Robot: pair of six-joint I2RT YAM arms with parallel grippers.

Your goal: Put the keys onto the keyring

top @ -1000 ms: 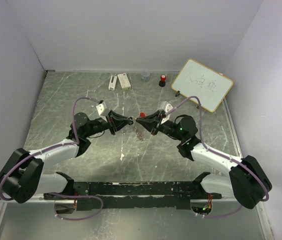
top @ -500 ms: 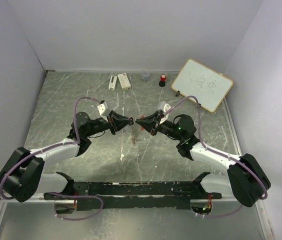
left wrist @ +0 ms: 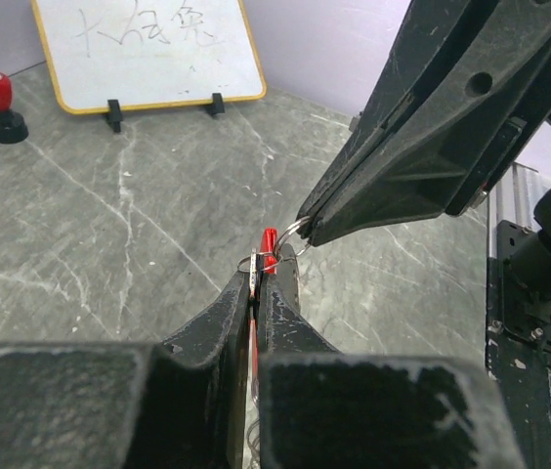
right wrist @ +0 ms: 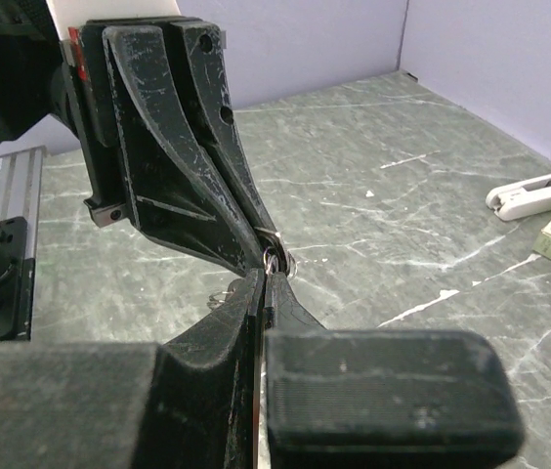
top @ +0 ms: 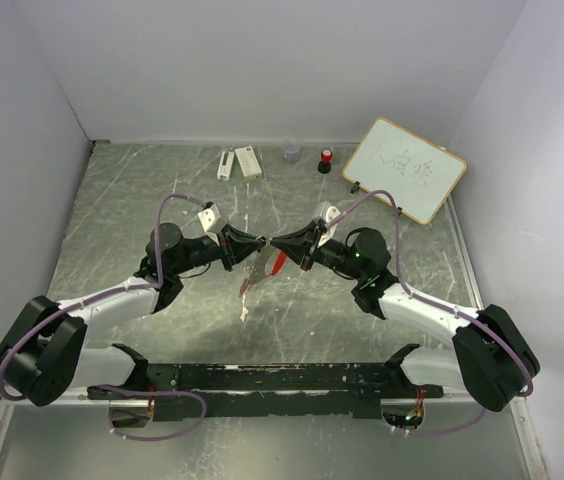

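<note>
The keyring (top: pixel 277 262) hangs above the middle of the table (top: pixel 122 220), just under the spot where the two grippers meet. Its red plastic piece slants with its long axis running from the fingertips down and left, toward the near edge. A broad flat silver piece hangs beside it (likely a key).

The left gripper (top: pixel 258 243) has its fingers pressed almost together, pinching a thin silver ring. The right gripper (top: pixel 282 242) is fully closed, nipping the thin silver loop (left wrist: pixel 292 234) at its tip.

Both arms reach inward from the near corners with their forearms low. The grippers lie roughly level and nose to nose, their tips nearly touching.

A white scrap (top: pixel 243 312) lies on the table just nearer than the hanging piece. The whiteboard (top: pixel 404 168), the red-topped cylinder (top: pixel 325 158), a white clip (top: pixel 225 163) and a small box (top: pixel 249 160) sit along the far edge, well apart from the grippers. The side edges are also well apart from them.
</note>
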